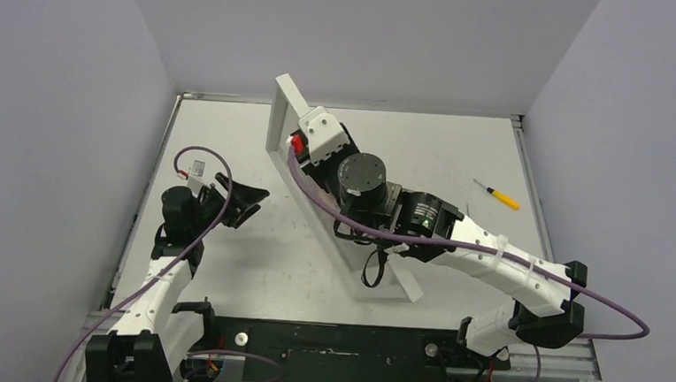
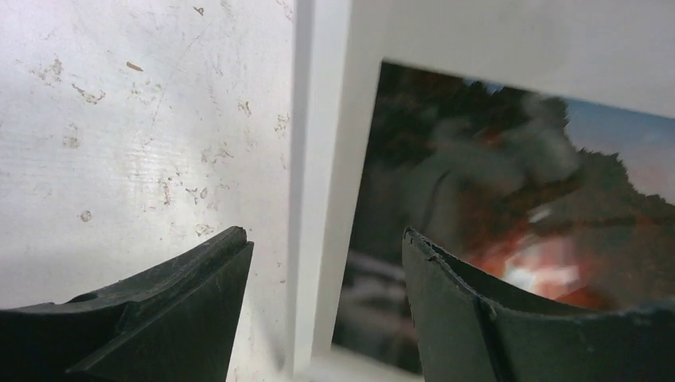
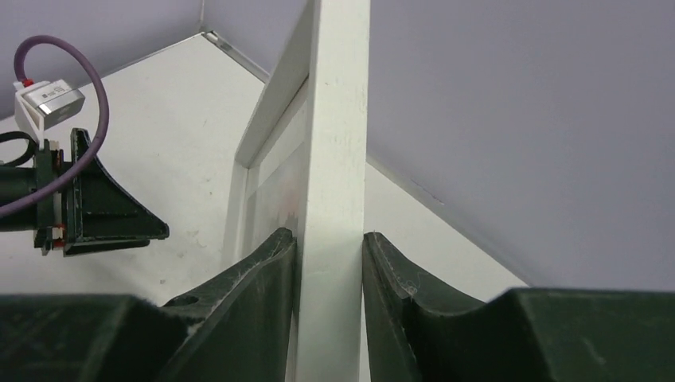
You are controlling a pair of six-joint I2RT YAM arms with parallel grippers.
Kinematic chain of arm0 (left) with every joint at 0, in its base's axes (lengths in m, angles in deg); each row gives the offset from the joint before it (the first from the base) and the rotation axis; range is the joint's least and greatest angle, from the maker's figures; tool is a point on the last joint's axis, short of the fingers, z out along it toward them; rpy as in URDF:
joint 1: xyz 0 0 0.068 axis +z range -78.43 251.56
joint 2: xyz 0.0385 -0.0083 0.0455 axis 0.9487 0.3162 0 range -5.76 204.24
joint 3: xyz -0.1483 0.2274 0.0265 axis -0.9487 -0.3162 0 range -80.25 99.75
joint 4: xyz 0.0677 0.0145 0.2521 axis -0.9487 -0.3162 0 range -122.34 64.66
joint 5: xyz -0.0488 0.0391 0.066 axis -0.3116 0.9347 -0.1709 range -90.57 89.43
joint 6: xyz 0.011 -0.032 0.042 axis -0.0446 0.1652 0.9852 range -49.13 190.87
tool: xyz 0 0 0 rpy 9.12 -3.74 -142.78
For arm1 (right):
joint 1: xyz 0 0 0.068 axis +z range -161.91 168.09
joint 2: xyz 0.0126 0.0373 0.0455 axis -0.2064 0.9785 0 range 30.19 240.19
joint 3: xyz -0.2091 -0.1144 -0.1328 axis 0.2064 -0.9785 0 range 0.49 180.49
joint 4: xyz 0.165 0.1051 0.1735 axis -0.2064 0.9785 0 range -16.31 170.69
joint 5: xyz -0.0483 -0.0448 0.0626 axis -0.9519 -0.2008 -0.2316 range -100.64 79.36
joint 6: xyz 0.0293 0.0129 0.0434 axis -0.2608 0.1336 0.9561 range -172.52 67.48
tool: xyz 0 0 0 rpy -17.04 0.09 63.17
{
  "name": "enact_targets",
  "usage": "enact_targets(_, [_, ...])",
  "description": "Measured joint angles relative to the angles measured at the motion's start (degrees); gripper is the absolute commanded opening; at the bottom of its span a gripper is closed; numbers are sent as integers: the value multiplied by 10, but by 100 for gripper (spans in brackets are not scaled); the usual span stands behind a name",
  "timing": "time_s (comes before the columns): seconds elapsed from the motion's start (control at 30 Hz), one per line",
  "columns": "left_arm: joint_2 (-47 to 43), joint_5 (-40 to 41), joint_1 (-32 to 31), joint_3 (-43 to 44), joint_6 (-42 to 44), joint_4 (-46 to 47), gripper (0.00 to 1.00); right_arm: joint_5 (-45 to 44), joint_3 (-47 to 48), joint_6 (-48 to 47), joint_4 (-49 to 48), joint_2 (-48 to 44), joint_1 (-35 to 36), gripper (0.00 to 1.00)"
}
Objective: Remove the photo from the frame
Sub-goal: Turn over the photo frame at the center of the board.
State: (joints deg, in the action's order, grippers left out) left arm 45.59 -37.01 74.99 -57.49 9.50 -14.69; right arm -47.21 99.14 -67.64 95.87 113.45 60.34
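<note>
Frame (image 1: 284, 108) is stood on edge on the table (image 1: 461, 154), slightly tilted; one of its edges is clamped between the fingers of the right hand (image 3: 328, 239); the photo (image 2: 493, 183) is seen seated behind the white border; the left hand (image 2: 326, 239) is held open, near the frame's front; a screwdriver (image 1: 496, 194) is left well apart.

One camera overhead, two on the wrists
The top view looks down on the whole desk (image 1: 224, 264) from above and behind; each wrist view sits close to the frame (image 3: 334, 159) — the right one also catches the left pincer (image 3: 155, 232).
</note>
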Motion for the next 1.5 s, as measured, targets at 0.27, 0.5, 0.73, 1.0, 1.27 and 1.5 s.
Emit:
enact_targets(0.27, [13, -3, -1, 0, 0, 12, 66, 96, 34, 138, 78, 42, -124, 5])
enact_targets(0.5, [12, 4, -1, 1, 28, -45, 65, 222, -139, 255, 26, 12, -302, 5])
enact_targets(0.73, [38, 6, 0, 2, 48, -65, 64, 348, -324, 373, -103, -60, -486, 5])
enact_targets(1.0, [69, 27, -10, 24, 84, -120, 64, 453, -452, 450, -196, -28, -605, 32])
enact_targets(1.27, [77, 100, -99, 54, 119, -182, 62, 461, -480, 439, -196, -13, -612, 85])
enact_targets(1.5, [77, 196, -209, 54, 119, -222, 60, 460, -580, 439, -188, -13, -626, 82])
